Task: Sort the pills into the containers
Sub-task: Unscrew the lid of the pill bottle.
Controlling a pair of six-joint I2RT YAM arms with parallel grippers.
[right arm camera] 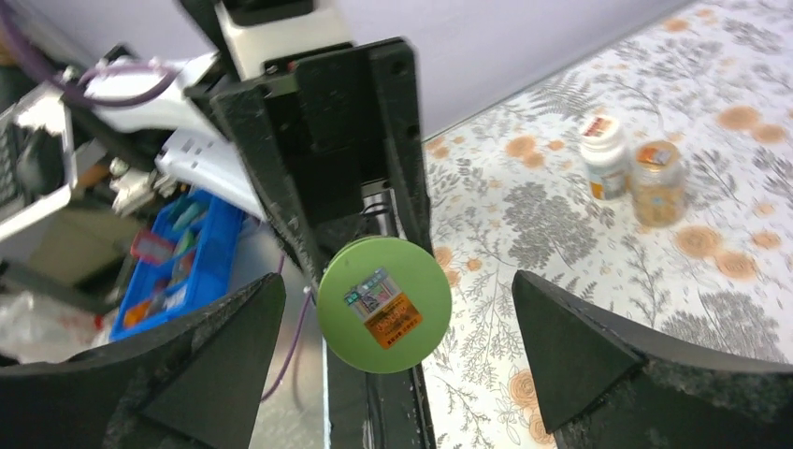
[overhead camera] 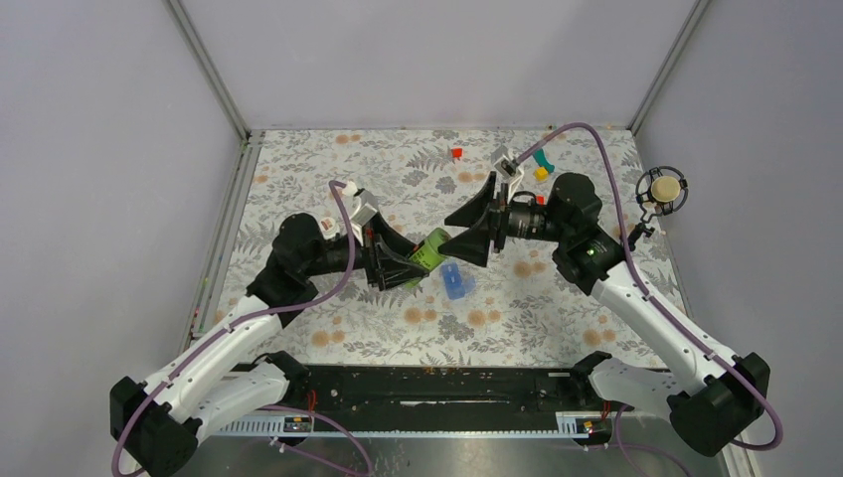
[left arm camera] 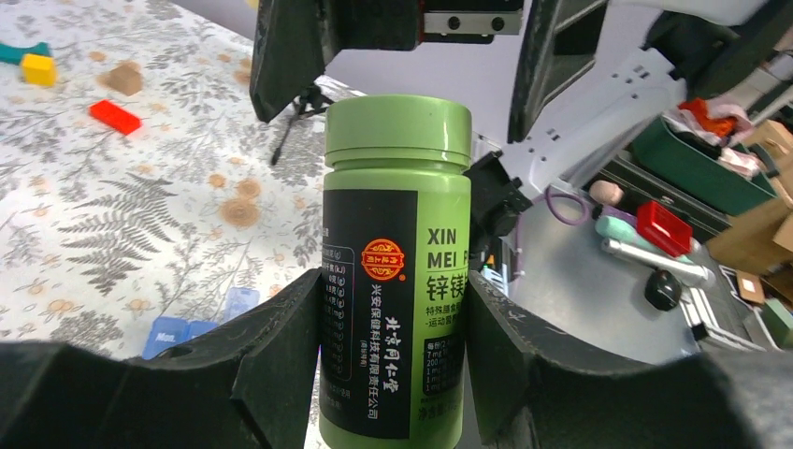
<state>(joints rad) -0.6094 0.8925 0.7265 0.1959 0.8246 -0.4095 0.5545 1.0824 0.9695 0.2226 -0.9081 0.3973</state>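
Left jaws fill the bottom of the left wrist view. Their fingers press on both sides of the green bottle, gripping it by the body w/ cap at 12 o'clock. Bottle base is cut off by the frame edge, and the label's right part curves out of sight.

Right wrist view: right jaws are spread wide. Fingers sit at 9 and 3 o'clock of the bottle's cap, w/ a gap each side, no contact. The bottle body is hidden behind its own cap.

Top view: the bottle is near mid-bench, tilted, cap end toward 2 o'clock. It's mostly covered by both sets of fingers.

The pill box lies on the bench just at 5 o'clock of the bottle, apart from both jaws. In the left wrist view only part of it shows at 8 o'clock; the rest is behind a finger. Lids up or down: can't tell. Contents not readable.

A red block is at 12 o'clock near the far edge. A yellow block and a teal piece are at 1 o'clock. A white bottle and an amber bottle stand side by side, labels blurred.
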